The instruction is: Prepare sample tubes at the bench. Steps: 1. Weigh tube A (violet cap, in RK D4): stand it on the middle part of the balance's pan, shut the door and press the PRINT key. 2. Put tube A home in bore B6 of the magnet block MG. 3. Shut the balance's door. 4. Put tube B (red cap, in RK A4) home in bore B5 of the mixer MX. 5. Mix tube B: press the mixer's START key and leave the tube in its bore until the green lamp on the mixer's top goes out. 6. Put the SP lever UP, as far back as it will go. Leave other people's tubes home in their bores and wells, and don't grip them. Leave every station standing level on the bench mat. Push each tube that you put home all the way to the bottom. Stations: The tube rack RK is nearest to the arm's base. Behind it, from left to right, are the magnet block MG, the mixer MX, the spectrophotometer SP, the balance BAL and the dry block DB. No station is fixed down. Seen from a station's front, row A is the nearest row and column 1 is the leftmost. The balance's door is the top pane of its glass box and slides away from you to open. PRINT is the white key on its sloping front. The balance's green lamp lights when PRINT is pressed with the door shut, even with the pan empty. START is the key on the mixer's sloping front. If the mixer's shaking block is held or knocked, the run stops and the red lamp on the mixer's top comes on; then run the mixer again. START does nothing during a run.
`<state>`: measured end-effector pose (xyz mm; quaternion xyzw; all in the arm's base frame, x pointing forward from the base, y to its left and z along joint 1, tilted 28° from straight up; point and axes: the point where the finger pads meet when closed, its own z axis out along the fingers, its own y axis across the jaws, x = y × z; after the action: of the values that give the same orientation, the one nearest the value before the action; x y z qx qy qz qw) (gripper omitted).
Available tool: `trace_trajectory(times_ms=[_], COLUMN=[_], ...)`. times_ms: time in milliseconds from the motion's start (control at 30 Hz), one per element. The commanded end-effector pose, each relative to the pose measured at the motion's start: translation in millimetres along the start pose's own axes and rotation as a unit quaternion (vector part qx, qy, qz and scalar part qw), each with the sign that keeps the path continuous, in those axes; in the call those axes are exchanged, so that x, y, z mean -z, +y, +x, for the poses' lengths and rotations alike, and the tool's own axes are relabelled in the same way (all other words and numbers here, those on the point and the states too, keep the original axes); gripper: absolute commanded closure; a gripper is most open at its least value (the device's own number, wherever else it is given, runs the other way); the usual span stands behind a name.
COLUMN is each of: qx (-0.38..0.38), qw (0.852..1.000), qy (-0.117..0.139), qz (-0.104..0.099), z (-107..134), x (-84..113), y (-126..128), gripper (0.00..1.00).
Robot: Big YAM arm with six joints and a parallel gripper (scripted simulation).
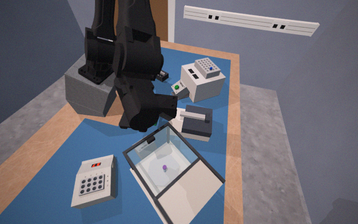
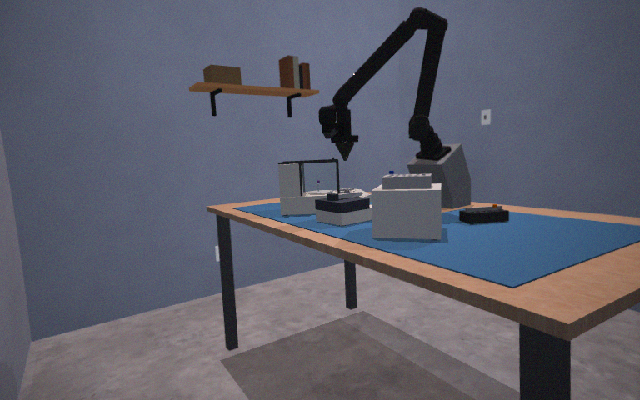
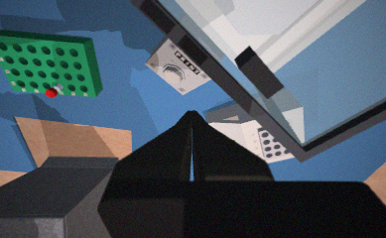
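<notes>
My gripper (image 2: 345, 159) (image 3: 192, 118) is shut and empty, above the mat beside the balance; the arm hides its tips in the top view. The violet-capped tube A (image 1: 164, 167) (image 2: 317, 182) stands upright near the middle of the balance's pan (image 1: 155, 176). The glass door's black handle (image 1: 150, 139) (image 3: 259, 71) is at the box's front edge, so the door looks shut. The white PRINT key (image 3: 173, 72) shows beside the fingers; I see no lit green lamp. The red-capped tube B (image 3: 51, 92) stands in an edge row of the green rack (image 3: 96, 74).
The mixer (image 1: 207, 88) (image 2: 407, 212) carries a blue-capped tube (image 1: 210, 68); its START key (image 1: 176, 87) is green. The spectrophotometer (image 1: 196, 129) has a light lever (image 1: 193, 115) lying low. The magnet block (image 1: 162, 75) (image 2: 483, 215) is beyond the arm. The dry block (image 1: 109, 191) stands beside the balance.
</notes>
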<state>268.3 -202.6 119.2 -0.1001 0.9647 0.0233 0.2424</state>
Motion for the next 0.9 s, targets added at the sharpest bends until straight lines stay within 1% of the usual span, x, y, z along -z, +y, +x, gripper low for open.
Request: trace_trajectory(times_ms=[0, 33, 100, 133, 233, 300, 367, 433, 500, 533, 600, 633, 700, 733, 800, 867], qx=[-0.09, -0.1, -0.136, -0.153, -0.196, -0.196, -0.234, -0.267, -0.295, -0.294, -0.332, -0.347, -0.378, -0.383, -0.38, -0.38], qw=[0.996, 0.995, 0.991, 0.988, 0.98, 0.98, 0.972, 0.964, 0.955, 0.956, 0.943, 0.938, 0.926, 0.923, 0.925, 0.925], qy=[-0.001, -0.001, 0.003, 0.003, -0.007, -0.007, 0.003, 0.002, -0.005, -0.008, 0.002, 0.002, 0.002, -0.006, -0.015, -0.015], qz=[0.008, 0.008, 0.003, 0.003, 0.012, 0.012, 0.003, 0.003, 0.008, 0.011, 0.003, 0.003, 0.003, 0.008, 0.013, 0.013], z=[-2, -2, 8, 9, 4, 4, 16, 18, 14, 13, 25, 26, 26, 23, 16, 16], x=[-5.8, -6.1, -23.0, -24.8, -17.5, -17.5, -37.9, -39.8, -35.1, -32.5, -52.9, -54.7, -54.6, -50.0, -45.0, -45.0], y=[1, 1, 9, 10, 9, 9, 17, 18, 17, 17, 25, 26, 26, 25, 20, 20], gripper=[1.0, 1.0, 1.0, 1.0, 1.0, 1.0, 1.0, 1.0, 1.0, 1.0, 1.0, 1.0, 1.0, 1.0, 1.0, 1.0])
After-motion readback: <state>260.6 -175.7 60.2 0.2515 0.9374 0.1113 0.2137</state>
